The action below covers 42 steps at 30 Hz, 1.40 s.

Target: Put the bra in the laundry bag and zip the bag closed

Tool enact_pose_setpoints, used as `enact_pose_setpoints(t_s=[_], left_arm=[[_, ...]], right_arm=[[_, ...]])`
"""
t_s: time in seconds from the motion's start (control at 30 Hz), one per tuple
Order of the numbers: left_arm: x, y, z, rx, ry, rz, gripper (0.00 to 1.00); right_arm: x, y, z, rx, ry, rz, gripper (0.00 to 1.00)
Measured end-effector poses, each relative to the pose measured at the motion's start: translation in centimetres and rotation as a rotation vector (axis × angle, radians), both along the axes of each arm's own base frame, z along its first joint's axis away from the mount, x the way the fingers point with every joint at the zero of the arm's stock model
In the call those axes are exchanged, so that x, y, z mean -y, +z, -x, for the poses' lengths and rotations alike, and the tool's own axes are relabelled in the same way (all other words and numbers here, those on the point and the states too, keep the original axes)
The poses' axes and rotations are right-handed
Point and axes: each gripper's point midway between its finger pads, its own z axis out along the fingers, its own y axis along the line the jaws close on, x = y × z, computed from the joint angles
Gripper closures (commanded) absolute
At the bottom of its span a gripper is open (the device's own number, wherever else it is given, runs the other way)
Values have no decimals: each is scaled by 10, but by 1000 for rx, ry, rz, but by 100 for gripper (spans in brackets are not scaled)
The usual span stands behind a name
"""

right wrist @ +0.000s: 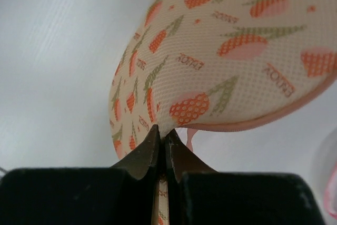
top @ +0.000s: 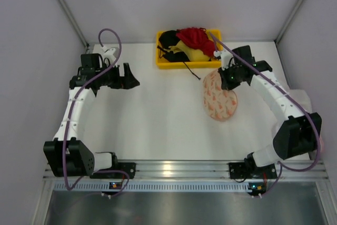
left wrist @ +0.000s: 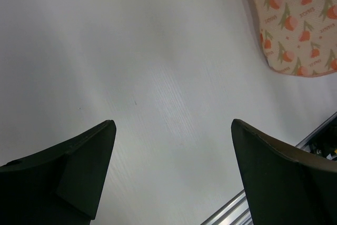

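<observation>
We count one patterned laundry bag (top: pixel 219 96), held up over the table (top: pixel 158 125) at the right; the right fingers (right wrist: pixel 162 143) are pinched tight on its edge, beside the pink trim; the left fingers (top: pixel 132 80) stand wide apart above bare table, holding nothing; one red bra (top: pixel 194 37) lies heaped on black and yellow garments in the single yellow bin (top: pixel 160 62) at the far edge, apart from the bag.

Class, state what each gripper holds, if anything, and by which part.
The right gripper pinches the laundry bag by the mesh at its edge. The left gripper is open and holds nothing.
</observation>
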Motion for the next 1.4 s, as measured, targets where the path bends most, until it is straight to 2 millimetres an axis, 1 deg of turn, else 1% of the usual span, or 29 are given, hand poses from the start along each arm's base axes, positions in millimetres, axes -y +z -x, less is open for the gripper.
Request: enact_pose_setpoints(t_s=[0.07,0.1,0.17,0.2,0.27,0.33,0.43,0.5,0.6,0.63,0.67,0.73,0.8,0.87,0.9,1.0,1.03,1.1,1.17,1.27,1.33,1.4], left_arm=[[2,2,-3,1,3,22,4],[3,1,-5,-5,7,33,4],[6,-2,-12,-29,13,61,4],[7,-6,-15,-48,18,73,4],[9,-16,-20,-93,30,98,4],[11,-24,-23,-134,40,122,4],[15,-30,-26,-174,49,158,5],[17,-32,-26,-193,50,180,5],[22,-38,-24,-224,50,216,5],[23,-42,-22,-244,53,230,5],[25,-46,-21,-260,54,240,5],[27,-55,-18,-297,59,261,5],[28,-63,-14,-329,65,271,5],[29,-70,-9,-358,70,280,5],[29,-72,-7,-368,70,283,5],[31,-77,-3,-385,67,291,5],[31,-79,-1,-391,67,292,5],[31,-83,2,-404,69,293,5],[31,-86,4,-411,70,293,5],[32,-89,2,-416,74,299,5],[32,-89,1,-418,77,302,5],[32,-89,0,-417,79,304,5]], right_arm=[[9,11,-5,79,-12,74,100],[9,17,-6,125,-2,127,100],[-6,21,-2,171,54,182,100],[-17,19,2,184,94,214,100],[-37,9,7,191,163,270,100],[-53,-7,10,174,208,322,99],[-67,-30,11,124,240,372,92],[-76,-44,9,90,248,389,90],[-90,-55,4,63,250,387,71],[-96,-56,4,55,255,380,52],[-102,-56,4,50,258,367,50],[-118,-54,5,44,287,327,38],[-135,-49,10,34,324,268,37],[-146,-44,14,27,354,224,36],[-151,-42,16,24,372,201,39],[-154,-37,20,10,401,159,46],[-153,-37,21,8,409,151,50],[-142,-39,21,9,419,151,52],[-125,-49,22,-3,417,172,52],[-106,-72,29,-64,417,208,51],[-105,-82,32,-93,420,214,50],[-110,-90,32,-106,430,202,51]])
